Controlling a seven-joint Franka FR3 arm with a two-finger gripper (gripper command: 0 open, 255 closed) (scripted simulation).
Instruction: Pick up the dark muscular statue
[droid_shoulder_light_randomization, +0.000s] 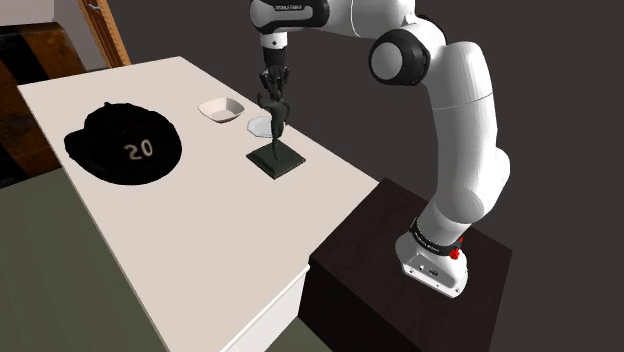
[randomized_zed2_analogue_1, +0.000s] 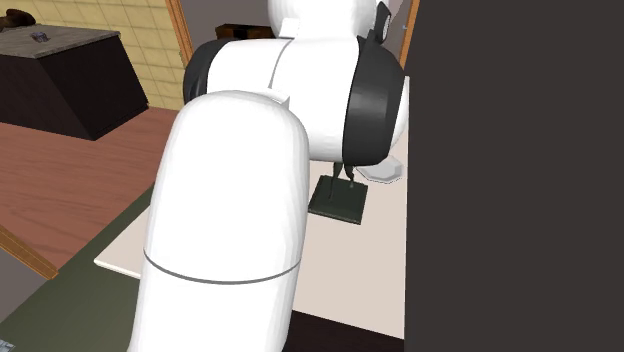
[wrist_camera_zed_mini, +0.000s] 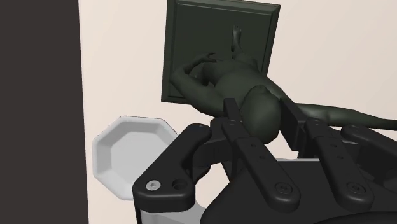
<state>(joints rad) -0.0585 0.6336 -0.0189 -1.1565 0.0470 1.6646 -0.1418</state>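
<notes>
The black gripper (wrist_camera_zed_mini: 262, 114) stands over the dark statue (wrist_camera_zed_mini: 229, 79) with its two fingers (wrist_camera_zed_mini: 232, 113) closed against either side of the figure's head. The figure stands upright on its dark square base (droid_shoulder_light_randomization: 275, 158), which appears to rest on the white table (droid_shoulder_light_randomization: 200, 230), just beside a white octagonal dish (wrist_camera_zed_mini: 127, 153) and well apart from the black cap (droid_shoulder_light_randomization: 125, 145). The grasp looks made and the lift not yet begun; the next move calls for a slow, straight rise, since a hold so high on the head could let the heavy base swing or slip.
</notes>
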